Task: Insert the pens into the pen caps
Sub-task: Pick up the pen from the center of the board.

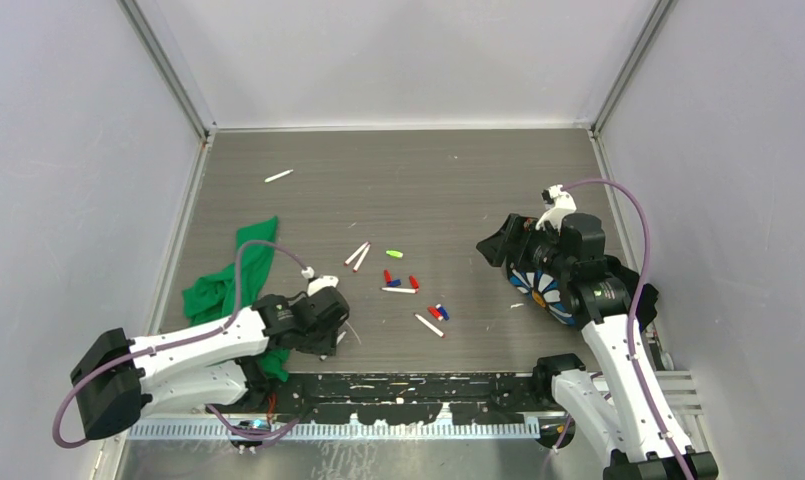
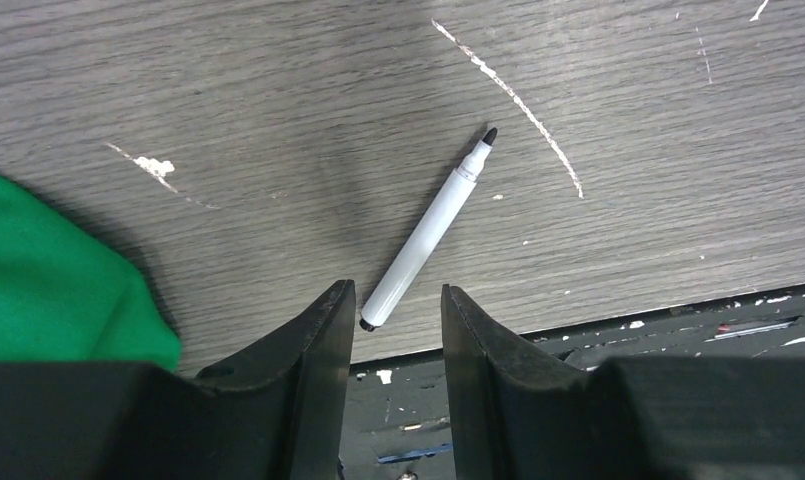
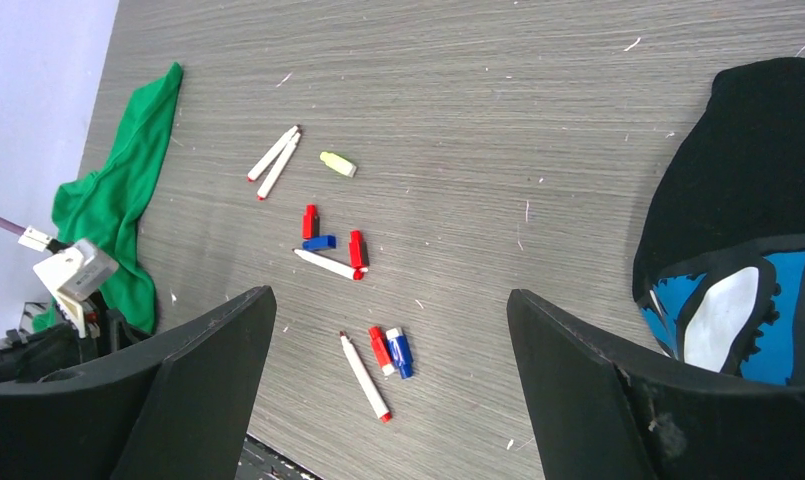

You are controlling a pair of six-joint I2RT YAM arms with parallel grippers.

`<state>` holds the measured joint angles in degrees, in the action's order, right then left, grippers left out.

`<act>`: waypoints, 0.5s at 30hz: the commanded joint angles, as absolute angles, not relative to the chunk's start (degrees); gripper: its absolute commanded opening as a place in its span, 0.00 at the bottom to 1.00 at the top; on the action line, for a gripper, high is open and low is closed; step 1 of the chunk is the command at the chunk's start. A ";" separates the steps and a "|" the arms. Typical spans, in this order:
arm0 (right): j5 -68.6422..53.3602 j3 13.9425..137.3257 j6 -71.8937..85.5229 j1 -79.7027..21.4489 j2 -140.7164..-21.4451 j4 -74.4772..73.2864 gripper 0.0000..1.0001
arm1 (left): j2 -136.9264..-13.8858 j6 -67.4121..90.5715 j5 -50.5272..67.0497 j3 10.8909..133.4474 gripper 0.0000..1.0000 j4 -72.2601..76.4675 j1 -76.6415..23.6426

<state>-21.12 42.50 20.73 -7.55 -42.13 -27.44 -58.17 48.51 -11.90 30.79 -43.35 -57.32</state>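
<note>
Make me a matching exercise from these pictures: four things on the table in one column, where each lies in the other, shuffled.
1 green cloth
2 black-tipped pen
3 lime cap
4 lone pen

A end between the left arm's jaws
B far left of the table
C near left edge
D middle, beside two paired pens

Pairs: 1-C, 2-A, 3-D, 4-B

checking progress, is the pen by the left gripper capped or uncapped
Uncapped: the pen lies flat with its black tip bare, no cap on it.
</note>
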 commanded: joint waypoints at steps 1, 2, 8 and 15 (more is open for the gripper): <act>-21.97 42.90 21.18 -7.82 -41.56 -24.80 0.92 | -59.28 47.19 -11.92 31.95 0.38 -41.07 -58.08; -21.90 42.97 21.18 -7.82 -41.56 -24.91 0.92 | -59.53 47.15 -12.01 32.06 0.38 -41.05 -58.31; -21.78 43.00 21.09 -7.82 -41.70 -25.01 0.92 | -61.57 47.76 -12.26 31.83 0.32 -39.84 -59.57; -21.60 42.98 21.01 -7.76 -41.39 -25.38 0.92 | -65.41 48.41 -13.17 32.76 0.28 -39.73 -61.03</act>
